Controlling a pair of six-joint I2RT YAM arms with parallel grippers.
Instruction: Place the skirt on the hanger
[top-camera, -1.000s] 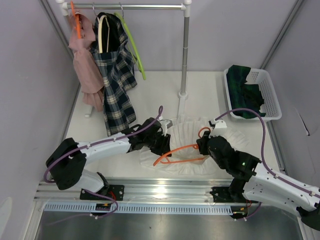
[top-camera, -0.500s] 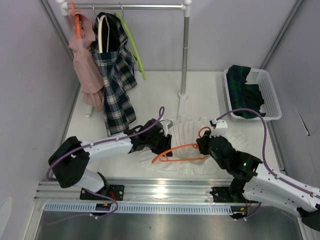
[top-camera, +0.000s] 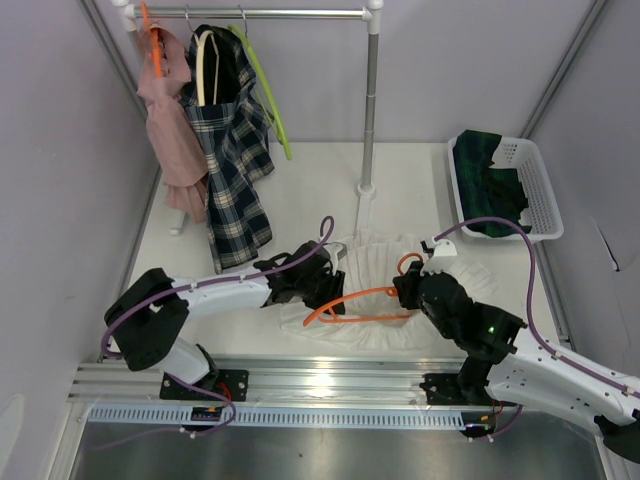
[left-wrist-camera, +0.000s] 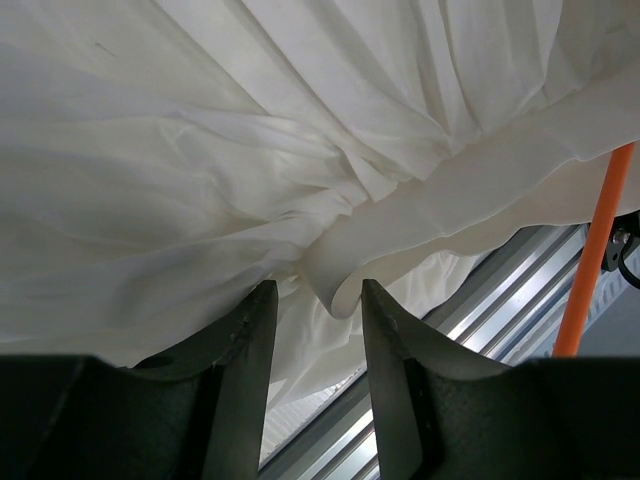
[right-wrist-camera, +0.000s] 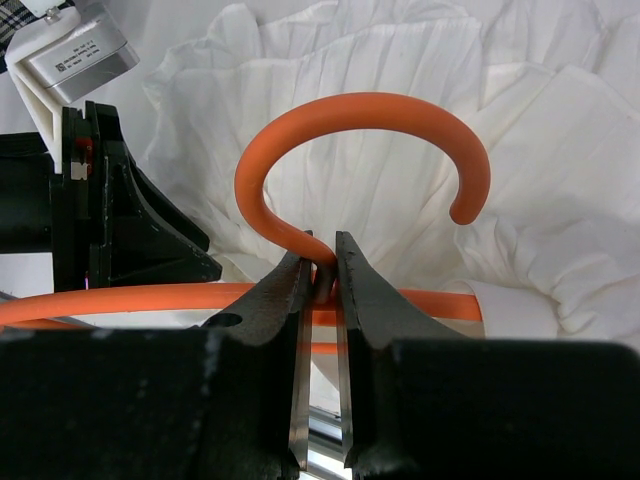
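Observation:
The white pleated skirt (top-camera: 375, 262) lies crumpled on the table between the two arms. The orange hanger (top-camera: 350, 300) rests across it, hook (right-wrist-camera: 360, 110) pointing away from the right arm. My right gripper (right-wrist-camera: 322, 245) is shut on the hanger's neck just below the hook, seen from above at the right gripper (top-camera: 405, 290). My left gripper (top-camera: 322, 283) sits low at the skirt's left side. In the left wrist view the left gripper (left-wrist-camera: 315, 290) is open, and a folded loop of the skirt's waistband (left-wrist-camera: 345, 285) hangs between its fingertips. An orange hanger bar (left-wrist-camera: 595, 255) shows at the right.
A clothes rack stands at the back with a pink garment (top-camera: 170, 130), a plaid skirt (top-camera: 235, 165) and a green hanger (top-camera: 265, 90); its pole (top-camera: 370, 100) rises behind the skirt. A white basket (top-camera: 540, 190) of dark green clothes sits far right. A metal rail (top-camera: 330, 375) runs along the near edge.
The left gripper has slid slightly right into the skirt's edge and its jaws have widened. The hanger's left end shifted a little. The right gripper has kept its hold.

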